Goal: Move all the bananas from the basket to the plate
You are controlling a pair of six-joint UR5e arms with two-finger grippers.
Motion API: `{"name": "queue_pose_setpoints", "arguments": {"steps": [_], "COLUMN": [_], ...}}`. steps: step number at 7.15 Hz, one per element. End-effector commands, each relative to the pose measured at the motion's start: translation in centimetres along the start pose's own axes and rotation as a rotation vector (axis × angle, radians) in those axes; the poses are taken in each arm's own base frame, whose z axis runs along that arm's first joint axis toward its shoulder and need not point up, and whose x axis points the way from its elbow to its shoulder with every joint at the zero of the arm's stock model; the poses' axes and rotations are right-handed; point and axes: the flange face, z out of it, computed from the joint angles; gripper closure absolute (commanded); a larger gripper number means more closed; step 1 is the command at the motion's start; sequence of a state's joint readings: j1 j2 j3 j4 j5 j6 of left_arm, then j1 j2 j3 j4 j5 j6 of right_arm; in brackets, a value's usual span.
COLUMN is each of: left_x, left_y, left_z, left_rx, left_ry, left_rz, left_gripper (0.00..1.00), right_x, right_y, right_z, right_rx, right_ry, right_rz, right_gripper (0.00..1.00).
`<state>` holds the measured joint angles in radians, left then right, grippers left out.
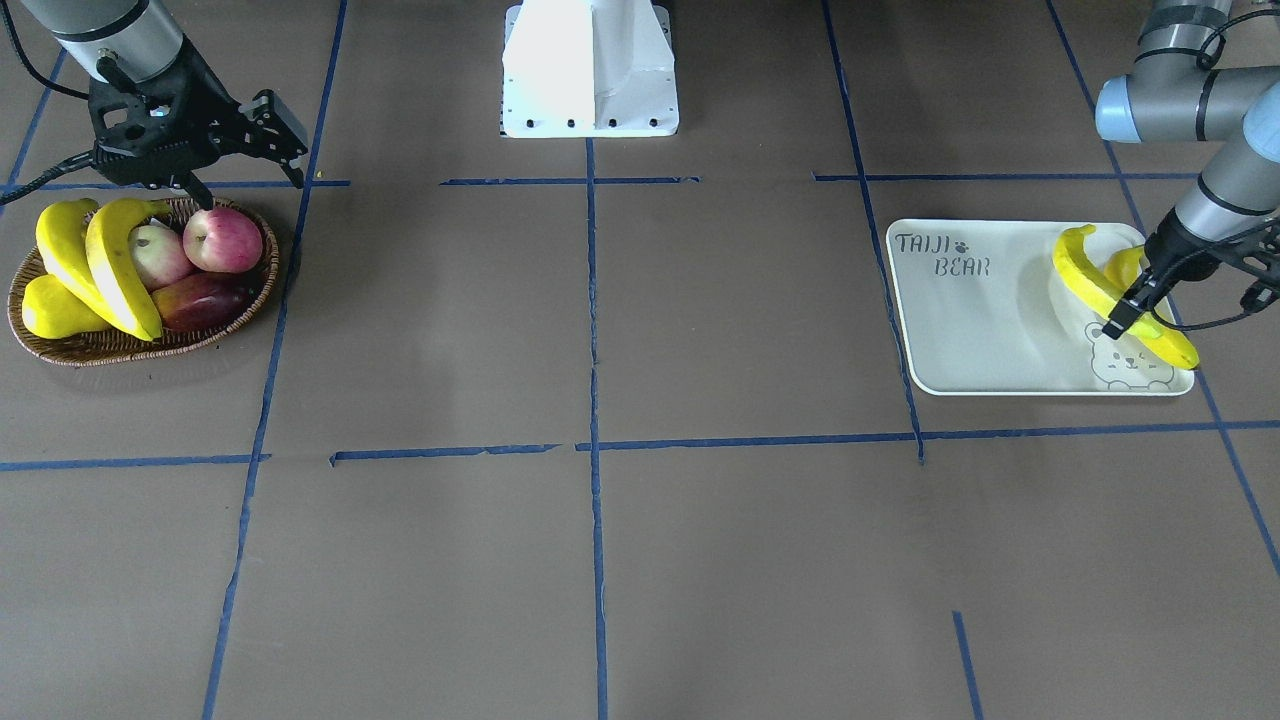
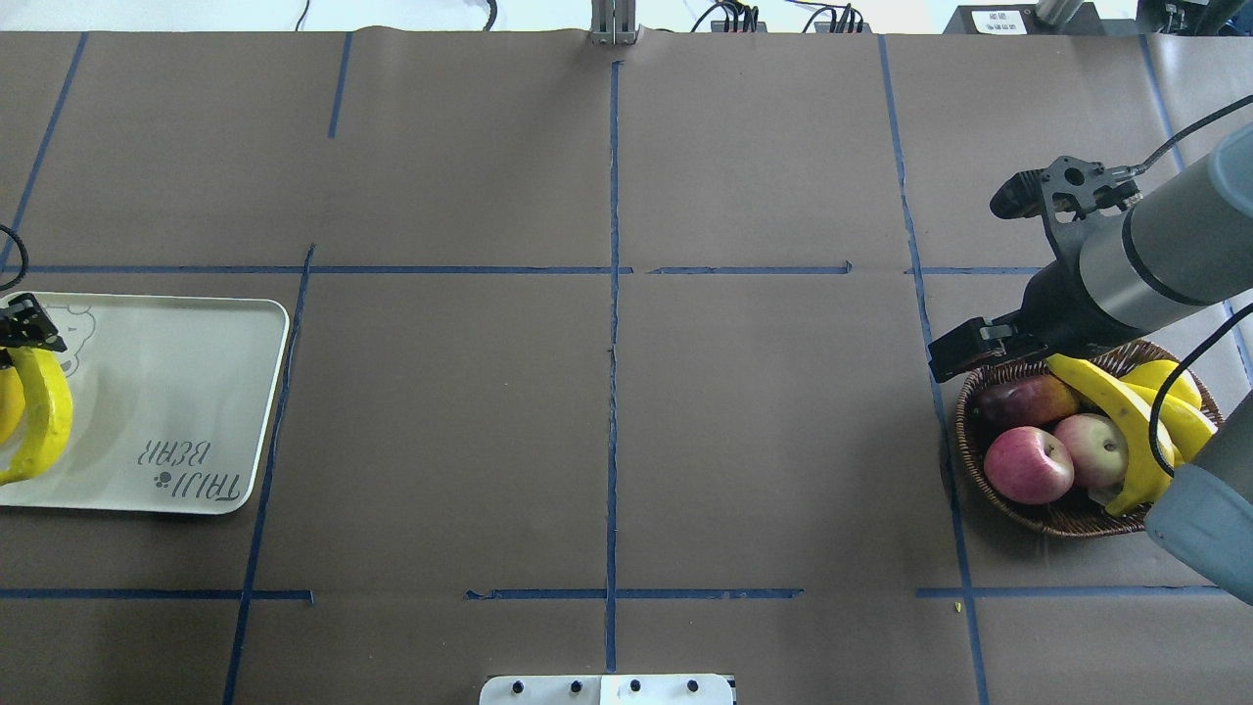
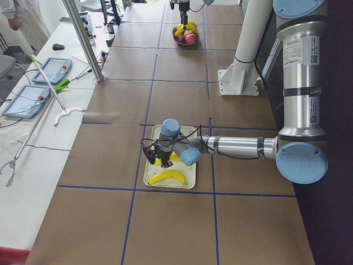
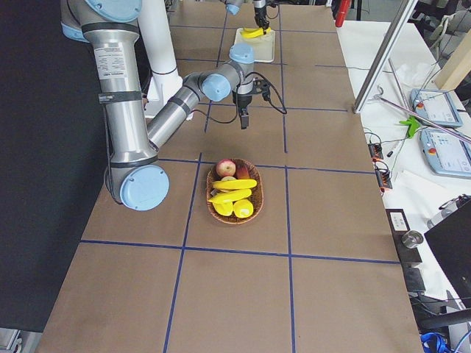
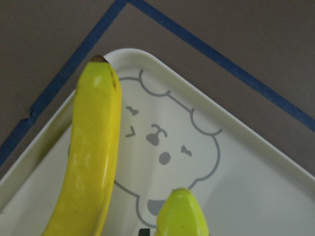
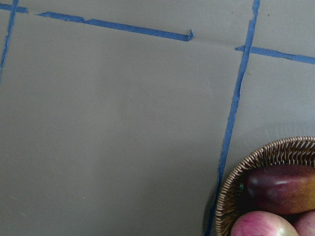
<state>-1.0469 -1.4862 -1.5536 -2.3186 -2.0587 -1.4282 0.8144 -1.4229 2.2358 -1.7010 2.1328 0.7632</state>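
Observation:
The white plate holds one long banana lying flat near the bear drawing. My left gripper is low over the plate, shut on a second banana whose tip shows at the bottom of the left wrist view. Far across the table, the wicker basket holds two more bananas, side by side. My right gripper hangs open and empty high above the basket's back rim, partly over bare table.
In the basket are also a yellow pear, two red apples and a dark red fruit. The white robot base stands between the arms. Blue tape lines cross the brown table. A side table with tablets lies beyond.

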Motion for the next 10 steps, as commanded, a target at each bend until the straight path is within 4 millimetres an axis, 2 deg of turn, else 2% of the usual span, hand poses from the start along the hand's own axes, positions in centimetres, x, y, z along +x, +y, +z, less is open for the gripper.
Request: {"name": "queue_pose_setpoints", "arguments": {"steps": [1, 2, 3, 4, 5, 6, 7, 8, 10], "left_x": [1.0, 0.5, 0.4, 1.3, 3.0, 4.8, 7.3, 8.7, 9.3], "left_y": [-2.2, -2.7, -3.8, -3.9, -2.5, -1.6, 1.7, 3.2, 4.4], "left_z": [-1.1, -1.7, -4.2, -7.0, -9.4, -11.0, -11.3, -11.9, -11.5], "left_rx": [0.025, 0.009, -0.039, -0.069, -0.069, -0.053, -0.086, -0.099, -0.120], "left_ry": [0.031, 0.038, 0.091, 0.151, 0.200, 0.236, 0.265, 0.286, 0.289], "left_rz": [0.038, 0.052, 0.056, 0.065, 0.104, 0.139, 0.204, 0.233, 0.256], "left_gripper": [0.01, 0.00, 0.00, 0.00, 0.00, 0.00, 0.00, 0.00, 0.00], "right_x": [0.0, 0.0, -0.1, 0.1, 0.3, 1.3, 2.4, 4.3, 7.8], "right_y": [0.0, 0.0, 0.0, 0.0, 0.0, 0.6, 2.1, 3.2, 5.5], "right_z": [0.0, 0.0, -0.3, -0.4, -0.6, -0.7, -1.2, -1.4, -1.7], "right_rx": [0.001, 0.002, 0.007, 0.008, 0.012, 0.009, 0.002, -0.009, -0.031], "right_ry": [0.002, 0.001, -0.003, -0.003, -0.003, 0.006, 0.013, 0.034, 0.068], "right_rz": [-0.001, -0.001, -0.004, 0.000, 0.002, 0.007, -0.034, -0.050, -0.090], "right_gripper": [0.00, 0.00, 0.00, 0.00, 0.00, 0.00, 0.00, 0.00, 0.00]}}
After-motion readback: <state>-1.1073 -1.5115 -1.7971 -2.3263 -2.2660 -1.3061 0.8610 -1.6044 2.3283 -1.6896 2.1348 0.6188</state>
